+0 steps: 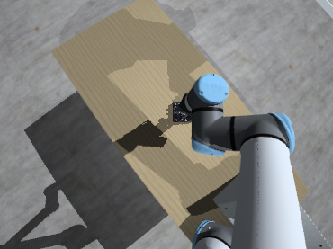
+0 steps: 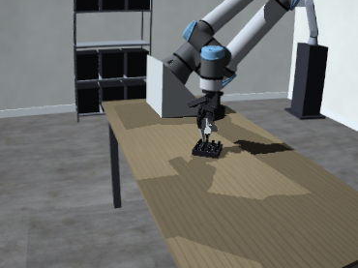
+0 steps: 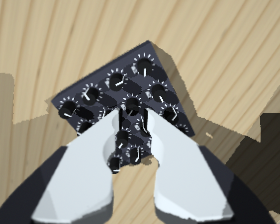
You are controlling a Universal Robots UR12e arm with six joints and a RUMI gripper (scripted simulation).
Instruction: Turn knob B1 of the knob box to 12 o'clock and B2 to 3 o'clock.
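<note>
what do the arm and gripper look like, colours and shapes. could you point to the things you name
The arm [image 1: 270,190] [image 2: 237,6] has smooth, round light grey tubes, dark grey joint housings with black rings, and rounded light blue caps. The gripper [image 2: 207,133] [image 3: 133,110] has a black body; in the wrist view its two jaws are pale grey and chunky, with rounded inner notches, narrowing to slim dark tips.

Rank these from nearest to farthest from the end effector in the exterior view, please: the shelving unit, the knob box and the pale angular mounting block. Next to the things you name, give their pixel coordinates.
From the end effector [image 2: 207,137] [image 3: 133,110]:
1. Knob box [image 1: 178,114] [image 2: 199,152] [image 3: 131,90]: directly below it, on the table.
2. Pale angular mounting block [image 2: 170,100] [image 1: 226,198]: behind, image left.
3. Shelving unit [image 2: 112,44]: farther back, beyond the table.
</note>
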